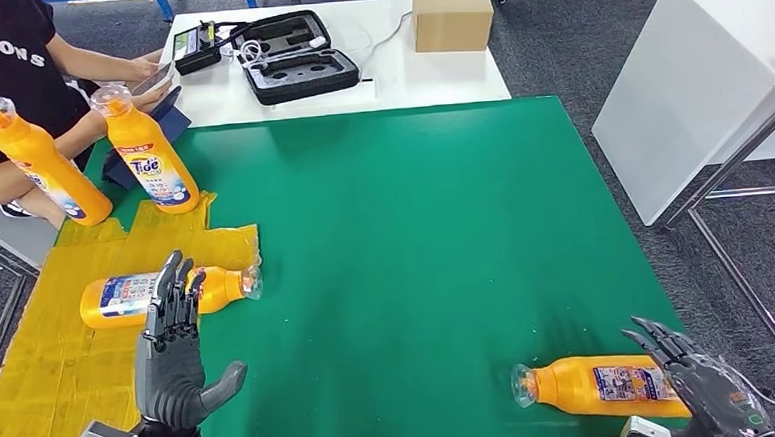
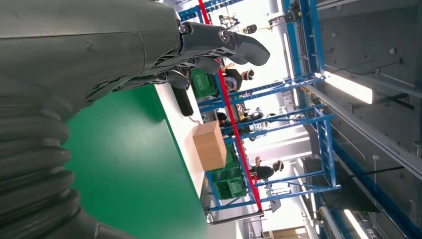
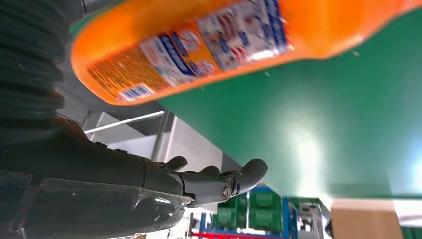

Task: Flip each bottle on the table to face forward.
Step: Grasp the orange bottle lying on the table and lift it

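Bottles sit on the green table (image 1: 413, 207): two upright at its far left corner (image 1: 150, 151) (image 1: 40, 162), one lying on the yellow tape (image 1: 162, 293), one lying near its front right edge (image 1: 603, 384). The left hand (image 1: 175, 355) hovers by the taped bottle, fingers spread, empty. The right hand (image 1: 708, 387) is beside the front bottle, fingers apart, holding nothing.

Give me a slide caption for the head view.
Both open hands, left hand and right hand, hover beside two lying orange bottles; two standing bottles behind.
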Available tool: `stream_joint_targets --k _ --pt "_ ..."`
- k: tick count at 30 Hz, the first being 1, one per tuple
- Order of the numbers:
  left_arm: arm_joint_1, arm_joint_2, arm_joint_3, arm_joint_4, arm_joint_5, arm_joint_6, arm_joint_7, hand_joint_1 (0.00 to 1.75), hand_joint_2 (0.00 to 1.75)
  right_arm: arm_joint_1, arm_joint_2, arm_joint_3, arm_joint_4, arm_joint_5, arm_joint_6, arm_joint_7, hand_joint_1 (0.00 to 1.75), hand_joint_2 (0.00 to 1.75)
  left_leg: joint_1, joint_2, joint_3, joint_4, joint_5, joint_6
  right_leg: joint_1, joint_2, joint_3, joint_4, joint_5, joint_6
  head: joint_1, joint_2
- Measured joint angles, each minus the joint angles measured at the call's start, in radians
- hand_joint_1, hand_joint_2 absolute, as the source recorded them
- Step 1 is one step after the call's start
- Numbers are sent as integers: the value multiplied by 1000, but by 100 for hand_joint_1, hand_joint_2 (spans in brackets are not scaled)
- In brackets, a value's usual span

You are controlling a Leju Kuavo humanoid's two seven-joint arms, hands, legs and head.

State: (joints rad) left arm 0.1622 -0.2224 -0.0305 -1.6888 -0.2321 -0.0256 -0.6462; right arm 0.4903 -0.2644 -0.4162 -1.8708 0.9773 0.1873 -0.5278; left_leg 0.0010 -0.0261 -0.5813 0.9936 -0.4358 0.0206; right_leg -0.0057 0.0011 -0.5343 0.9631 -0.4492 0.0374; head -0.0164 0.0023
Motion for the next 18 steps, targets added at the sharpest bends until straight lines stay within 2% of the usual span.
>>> stream_joint_targets --k 9,18 --pt "0 0 0 0 0 0 0 0 175 18 -19 -11 0 5 12 23 0 175 0 0 0 0 0 0 0 0 0 0 0 0 0 0" --pt "2 0 0 0 1 0 0 0 175 -5 -42 1 56 120 -40 125 0 175 0 0 0 0 0 0 0 0 0 0 0 0 0 0"
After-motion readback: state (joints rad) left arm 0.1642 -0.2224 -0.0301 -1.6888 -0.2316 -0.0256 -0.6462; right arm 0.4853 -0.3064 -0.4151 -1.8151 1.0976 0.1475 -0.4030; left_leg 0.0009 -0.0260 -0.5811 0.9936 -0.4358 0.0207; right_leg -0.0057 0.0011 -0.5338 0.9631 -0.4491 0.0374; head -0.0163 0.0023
